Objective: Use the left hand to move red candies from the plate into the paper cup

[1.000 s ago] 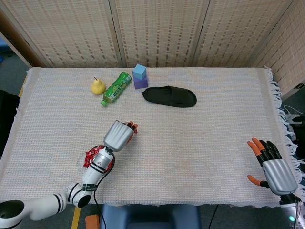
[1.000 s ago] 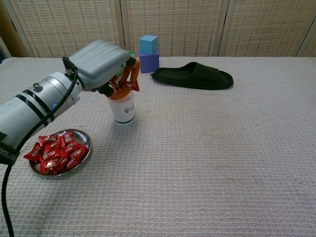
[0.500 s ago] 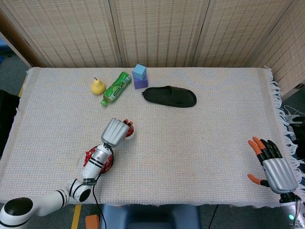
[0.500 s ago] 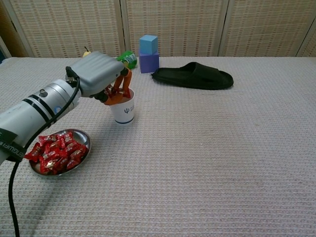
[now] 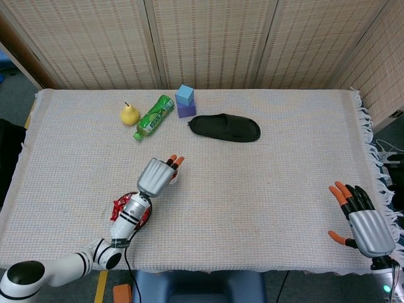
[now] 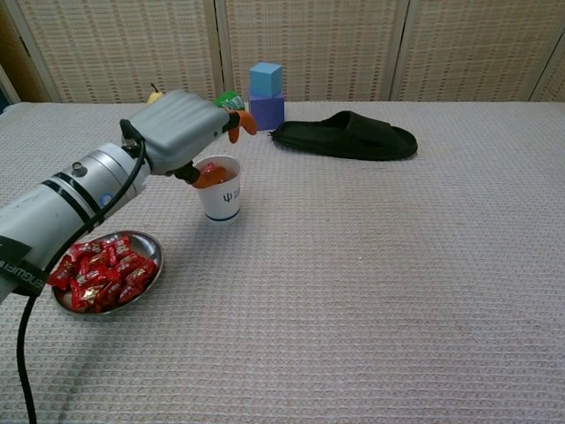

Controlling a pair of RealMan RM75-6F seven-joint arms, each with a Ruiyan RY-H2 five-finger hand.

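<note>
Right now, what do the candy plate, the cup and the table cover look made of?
Plate: likely metal, since its rim is grey and shiny.
Cup: looks like paper, matte white with a small dark printed logo.
Table cover: woven fabric with a waffle-like texture and a fringe at the right edge in the head view; the fibre type is unclear.

Left of centre, the left robot hand (image 6: 181,132) hovers over the paper cup (image 6: 220,188), fingers spread, a red candy (image 6: 208,168) showing inside. The plate (image 6: 152,246) of red candies (image 6: 99,273) sits lower left on the surface (image 6: 371,283).
</note>
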